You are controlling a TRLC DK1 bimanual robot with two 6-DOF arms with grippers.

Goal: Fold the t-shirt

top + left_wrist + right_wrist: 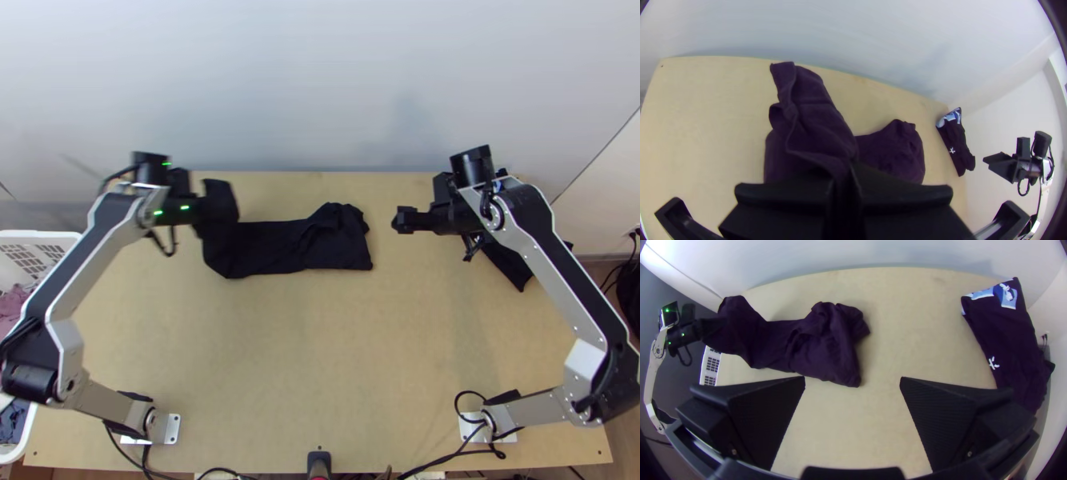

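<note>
Top view: dark t-shirt lies bunched across the upper table, its left end raised off the surface at the left gripper; right gripper is above the table, apart from the shirt. Left wrist view: left gripper is clamped on the raised cloth. Right wrist view: right gripper's fingers stand wide apart, nothing between them; dark printed garment lies near the table's right edge.

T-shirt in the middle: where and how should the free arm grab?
Probably the bunched end of the t-shirt, from above, on the side facing the right gripper: raised folds offer a pinch; the left gripper holds the other end.
</note>
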